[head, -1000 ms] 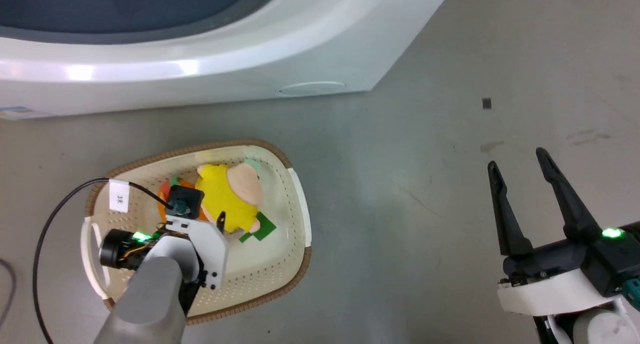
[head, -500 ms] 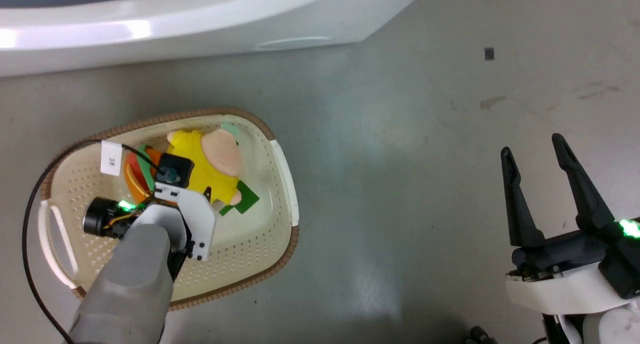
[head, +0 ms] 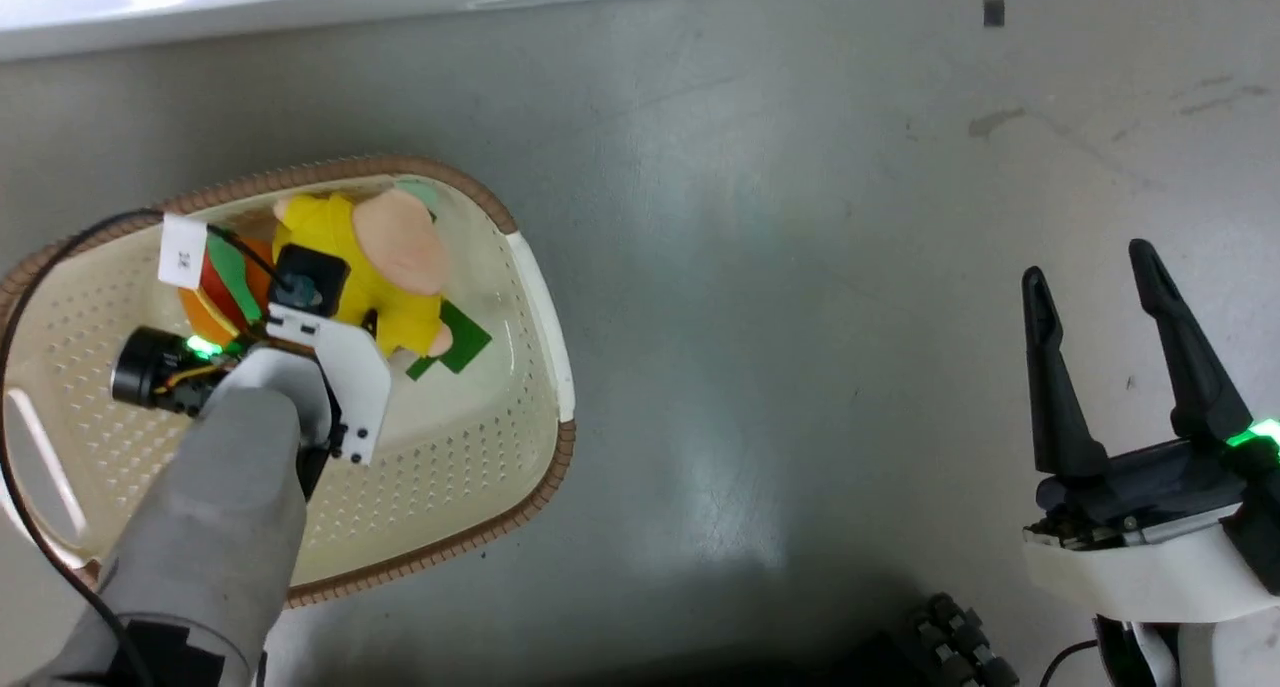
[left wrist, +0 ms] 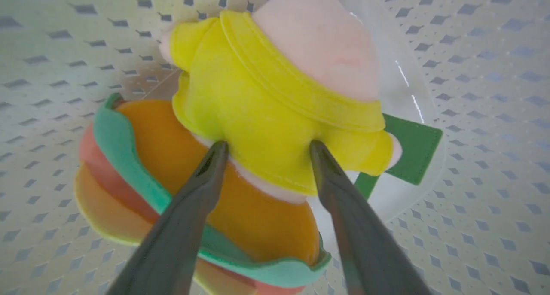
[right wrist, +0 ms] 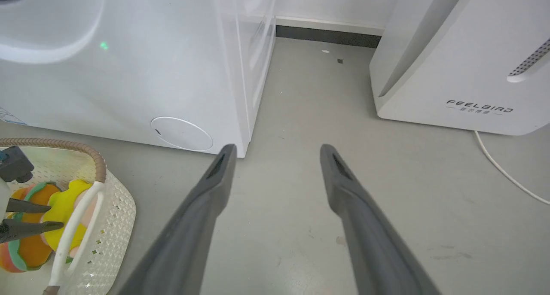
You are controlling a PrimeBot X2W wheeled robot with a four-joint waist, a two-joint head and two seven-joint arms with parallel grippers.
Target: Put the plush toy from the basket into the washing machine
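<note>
The plush toy point(head: 385, 257) lies in the basket point(head: 452, 545), its peach head toward the far rim and its yellow body under my left wrist. In the left wrist view my left gripper point(left wrist: 267, 145) is open, its two fingertips resting on the toy's point(left wrist: 258, 101) yellow top, one on each side of the hem. Around it is the perforated basket wall point(left wrist: 472, 200). My right gripper point(head: 1087, 264) hangs open over bare floor, far right of the basket. The washing machine point(right wrist: 129, 71) stands just behind the basket point(right wrist: 116, 205); its lower edge point(head: 200, 7) crosses the top of the head view.
A green sticker label point(head: 455, 339) lies on the basket bottom beside the toy. A black cable point(head: 60, 247) loops from my left wrist over the basket rim. The white FEELBIRD appliance point(right wrist: 464, 63) stands right of the washer, with a white cord point(right wrist: 502, 170) on the grey floor.
The head camera has tilted down, so the washer has slid to the top edge of the picture. My left gripper stays over the toy in the basket. The right gripper stays open.
</note>
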